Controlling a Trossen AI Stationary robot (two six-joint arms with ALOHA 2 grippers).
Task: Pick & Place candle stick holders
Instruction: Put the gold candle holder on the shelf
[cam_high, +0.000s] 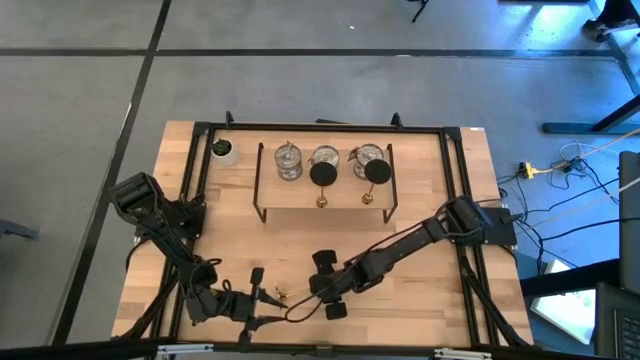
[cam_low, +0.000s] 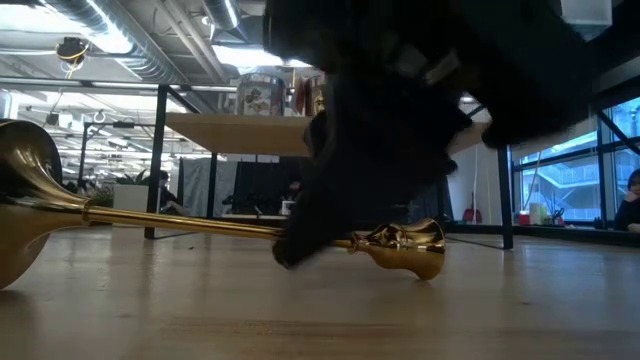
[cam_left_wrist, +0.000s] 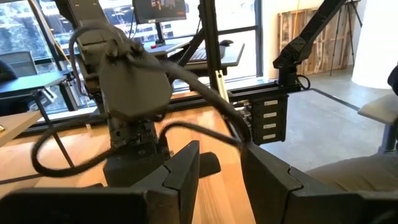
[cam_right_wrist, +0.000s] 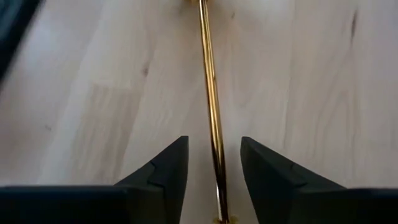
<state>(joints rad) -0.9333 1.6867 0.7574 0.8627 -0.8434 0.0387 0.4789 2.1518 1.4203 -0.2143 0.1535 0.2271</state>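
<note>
Right claw (cam_right_wrist: 213, 180) low over the front of the light wooden desk (cam_high: 420, 310), fingers (cam_right_wrist: 168, 171) spread and straddling the stem of a slim gold-brass candle stick holder (cam_right_wrist: 210, 93) lying flat on the desk; stem runs between the fingers, no contact visible, closing, not yet grasping. Same lying holder in the low view (cam_low: 180, 222): flared disc end toward the left edge, knobbed end to the right, dark arm mass over its middle. From above, lying holder (cam_high: 283, 296) between the two claws near the front edge. Left claw (cam_high: 262, 297) just beside it at front-left, fingers (cam_left_wrist: 180, 177) parted, nothing between them. On the light wooden shelf with black metal legs (cam_high: 325, 205) at the back: three squat silvery round cups (cam_high: 288, 160) in a row, two more gold-brass holders standing with dark discs facing up (cam_high: 323, 175). Small white pot with green plant (cam_high: 222, 150) at back-left, apart from the shelf.
</note>
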